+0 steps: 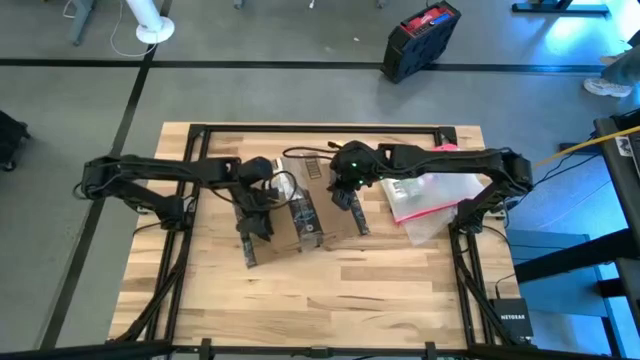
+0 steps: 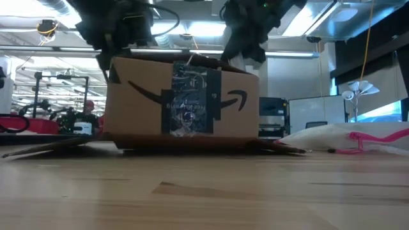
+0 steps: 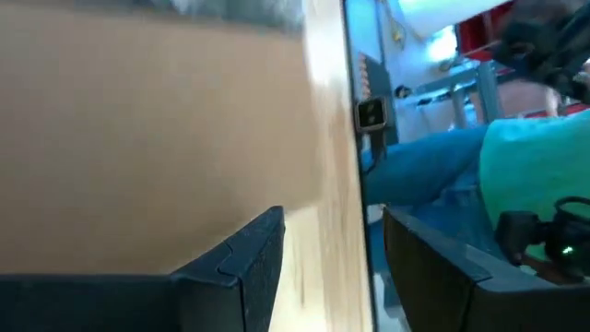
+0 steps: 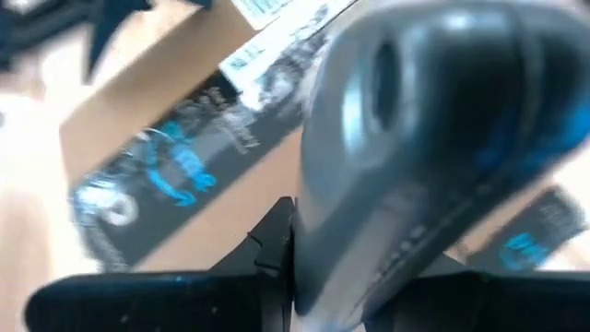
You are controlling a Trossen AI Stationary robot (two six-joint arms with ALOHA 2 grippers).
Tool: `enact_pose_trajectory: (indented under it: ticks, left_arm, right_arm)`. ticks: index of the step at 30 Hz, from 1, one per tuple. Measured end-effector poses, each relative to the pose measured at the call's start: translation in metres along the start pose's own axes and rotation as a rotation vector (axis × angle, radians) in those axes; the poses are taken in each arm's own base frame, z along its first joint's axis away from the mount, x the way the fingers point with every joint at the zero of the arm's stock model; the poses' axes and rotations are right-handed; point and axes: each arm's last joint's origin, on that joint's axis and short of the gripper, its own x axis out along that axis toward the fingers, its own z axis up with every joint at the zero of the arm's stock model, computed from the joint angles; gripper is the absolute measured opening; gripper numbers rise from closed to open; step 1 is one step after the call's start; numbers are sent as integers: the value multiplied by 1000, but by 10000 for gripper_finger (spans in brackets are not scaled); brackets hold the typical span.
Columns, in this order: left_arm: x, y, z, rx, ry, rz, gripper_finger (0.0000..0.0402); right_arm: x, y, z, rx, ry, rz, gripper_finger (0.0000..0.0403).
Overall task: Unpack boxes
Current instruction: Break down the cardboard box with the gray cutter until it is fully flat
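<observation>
Plank-topped wooden worktop [image 1: 330, 290] fills the high view, ringed by a black frame and standing on grey floor crossed by dark lines, with a black and red case [image 1: 421, 40] on the floor beyond the far edge. A brown cardboard box [image 2: 184, 96] with a black tape strip [image 1: 303, 221] and smile-arrow logo sits at the worktop's middle; the low view shows flat cardboard flaps splayed at its base. The left end effector [image 3: 318, 267] is over the box's left edge, its fingers parted with nothing between them. The right end effector [image 1: 345, 190] is on the box's right side, fingers set narrowly around a grey object that fills its wrist view; what that object is cannot be told. A clear plastic pouch [image 1: 430, 200] with pink edging lies right of the box. Near half of the worktop lies bare. Behind, a bright workshop with ceiling lights.
</observation>
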Motion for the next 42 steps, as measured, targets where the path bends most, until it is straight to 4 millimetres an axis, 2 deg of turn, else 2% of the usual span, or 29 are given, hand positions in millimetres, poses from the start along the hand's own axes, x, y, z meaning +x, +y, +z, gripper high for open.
enact_pose_trajectory:
  ticks: [3,8,13,19,23,30,36,39,42]
  left_arm:
    - [-16,3,-4,13,-16,27,175]
    - [-47,8,1,30,-178,120,175]
    - [-73,20,5,-21,-324,270,175]
    - [-90,32,4,-46,-383,315,175]
    - [-100,38,3,-52,-422,343,175]
    - [-115,47,-2,75,-428,420,175]
    - [-126,60,-4,133,-425,608,175]
    - [-126,71,-2,111,-426,559,175]
    - [-116,83,-2,60,-388,408,175]
  right_arm:
    - [-6,11,1,38,-21,86,72]
    - [-5,42,-11,-29,25,175,72]
    - [-4,62,-20,-54,28,164,72]
    - [-5,79,-28,-28,22,143,72]
    - [-5,91,-32,-12,-10,140,72]
    - [-6,104,-33,23,-70,139,72]
    - [-2,109,-39,48,-36,143,72]
    - [4,112,-43,45,-12,128,72]
    - [9,109,-48,38,30,86,72]
